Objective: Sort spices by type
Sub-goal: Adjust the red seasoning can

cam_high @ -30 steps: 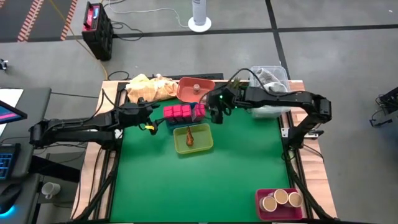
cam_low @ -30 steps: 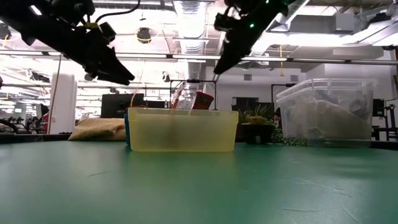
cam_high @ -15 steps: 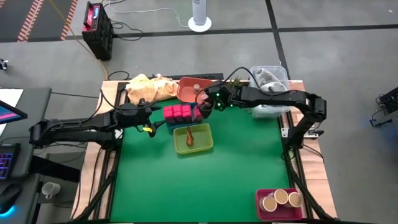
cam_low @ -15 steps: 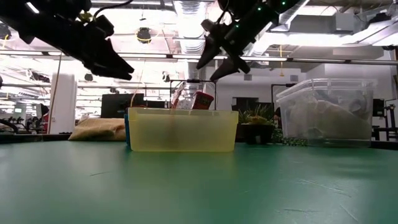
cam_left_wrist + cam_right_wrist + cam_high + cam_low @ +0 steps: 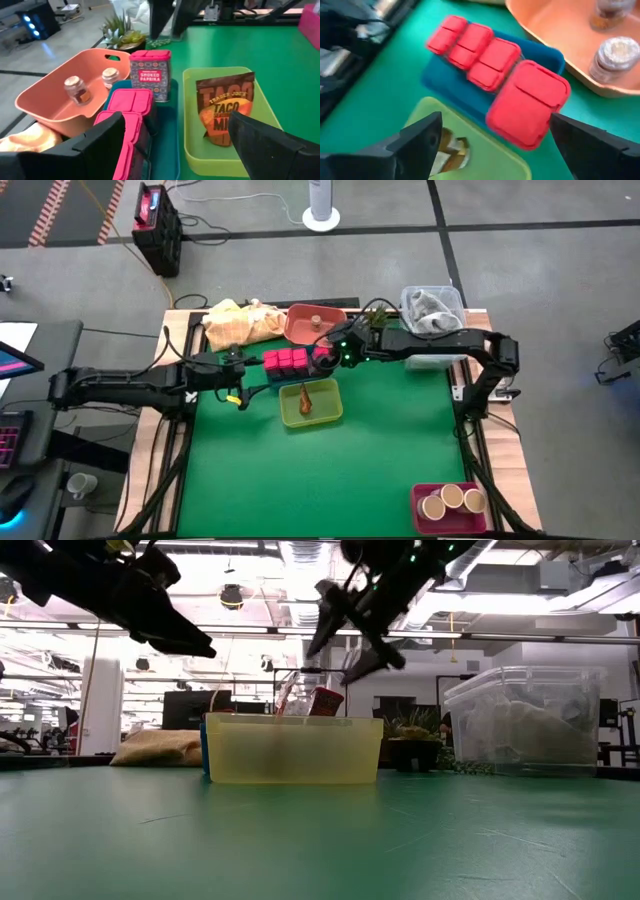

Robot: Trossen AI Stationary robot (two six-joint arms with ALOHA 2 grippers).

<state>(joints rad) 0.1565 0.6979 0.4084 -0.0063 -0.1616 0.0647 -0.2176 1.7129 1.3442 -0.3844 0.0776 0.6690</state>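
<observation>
Green felt-like mat (image 5: 330, 470) over the wooden table, flat and matte. Beyond its far right corner, a clear plastic bin (image 5: 432, 308) with crumpled grey stuffing inside, boxy and translucent in the low view (image 5: 522, 725).

Rumpled yellow cloth (image 5: 238, 320) bunched at the far left edge. Just beside it, a salmon-coloured tray (image 5: 300, 330), smooth plastic with rounded corners, holding two small glass jars (image 5: 77, 89) with round lids.

Next in size, a lime-yellow rectangular tray (image 5: 310, 404), translucent plastic, holding a flat brown taco seasoning packet (image 5: 225, 112). Touching its far side, a teal tray (image 5: 275, 375) carrying a row of pink square tins (image 5: 285, 360), hinged-lid shapes packed edge to edge; at the end of the row, a taller pink tin labelled smoked paprika (image 5: 150, 74), upright.

At the near right corner, a magenta tray (image 5: 450, 510) with three short tan round jars (image 5: 452, 500) standing side by side, well apart from everything else.

Small spiky green plant (image 5: 122, 36) past the salmon tray.

Left gripper (image 5: 238, 380) hanging above the mat near the teal tray's left end, dark fingers spread, clutching nothing. Right gripper (image 5: 325, 358) poised over the tall tin end of the pink row, fingers (image 5: 363, 662) splayed wide apart, released, nothing between them.
</observation>
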